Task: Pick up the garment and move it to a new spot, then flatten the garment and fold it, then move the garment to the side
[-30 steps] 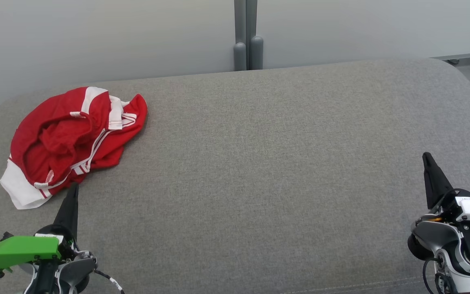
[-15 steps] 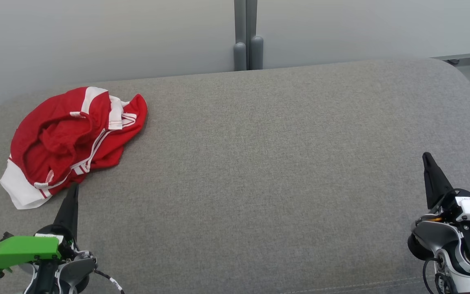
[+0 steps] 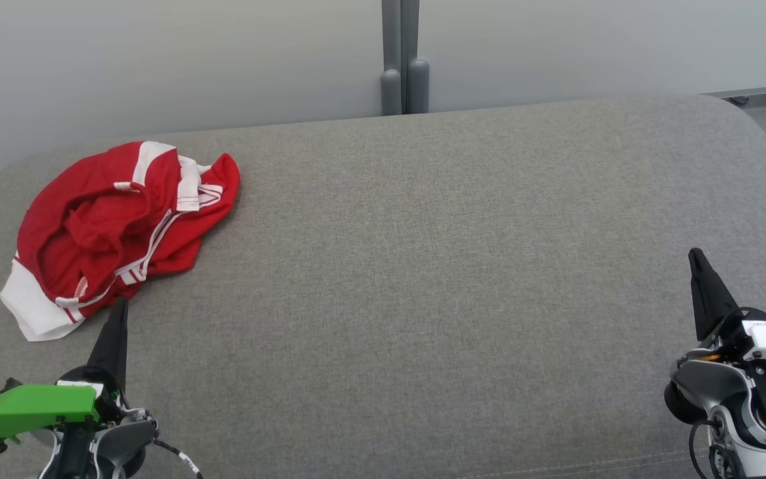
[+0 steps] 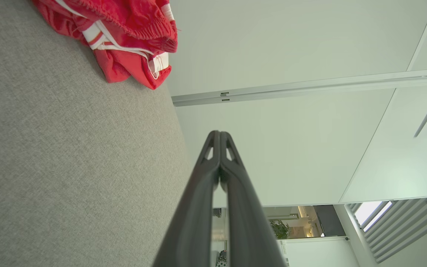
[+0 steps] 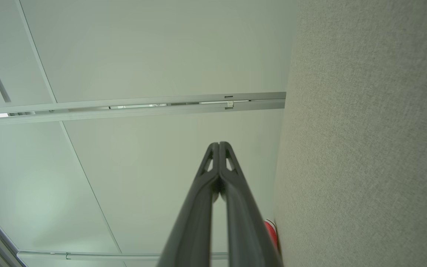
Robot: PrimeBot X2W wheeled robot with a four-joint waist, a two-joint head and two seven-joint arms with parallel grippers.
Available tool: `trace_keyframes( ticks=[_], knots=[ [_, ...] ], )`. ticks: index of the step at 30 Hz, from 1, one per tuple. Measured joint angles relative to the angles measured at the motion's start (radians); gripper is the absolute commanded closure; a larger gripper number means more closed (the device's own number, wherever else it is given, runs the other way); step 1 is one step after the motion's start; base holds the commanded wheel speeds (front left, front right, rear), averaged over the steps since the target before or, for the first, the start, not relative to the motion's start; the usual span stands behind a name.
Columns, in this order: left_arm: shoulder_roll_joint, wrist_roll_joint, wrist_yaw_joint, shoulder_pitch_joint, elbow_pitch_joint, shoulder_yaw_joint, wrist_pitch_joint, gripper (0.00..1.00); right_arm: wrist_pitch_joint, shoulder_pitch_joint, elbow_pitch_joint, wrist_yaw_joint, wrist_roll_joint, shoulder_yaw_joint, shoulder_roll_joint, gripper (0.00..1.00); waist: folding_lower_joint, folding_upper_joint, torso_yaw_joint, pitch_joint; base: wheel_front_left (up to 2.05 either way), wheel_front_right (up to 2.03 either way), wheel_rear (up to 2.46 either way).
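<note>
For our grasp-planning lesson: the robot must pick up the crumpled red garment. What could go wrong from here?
1. The left gripper is shut, its tip close to the garment; advancing unopened could shove the cloth toward the cushion edge.
2. The garment is bunched in layers, so a pinch may lift only one fold.

We find the cushion (image 3: pixel 423 279) open across middle and right; the garment (image 3: pixel 117 226) (heaped) blocks its far left.

Grey fabric cushion (image 3: pixel 423 266) before pale wall panels (image 3: pixel 157 60).
</note>
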Motion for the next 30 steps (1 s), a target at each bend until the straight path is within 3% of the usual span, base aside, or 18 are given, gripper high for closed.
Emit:
trace_keyframes(
  ticks=[12,13,30],
  knots=[
    [-0.008,0.0,0.0,0.019,0.027,0.0,0.0,1.0,0.0,0.017,0.027,-0.002,0.0,0.002,0.012,1.0,0.0,0.0,0.0,0.0,0.0,0.0,0.0],
    [-0.014,0.0,0.0,0.03,0.041,0.0,0.0,0.0,0.0,0.028,0.038,-0.003,0.0,0.004,0.016,0.0,0.0,0.0,0.0,0.0,0.0,0.0,0.0],
    [-0.022,0.003,-0.002,0.051,0.042,-0.021,-0.04,0.0,-0.032,0.049,0.025,0.0,-0.029,0.036,0.026,0.0,0.0,0.0,0.001,0.002,0.0,0.0,0.0]
  ],
)
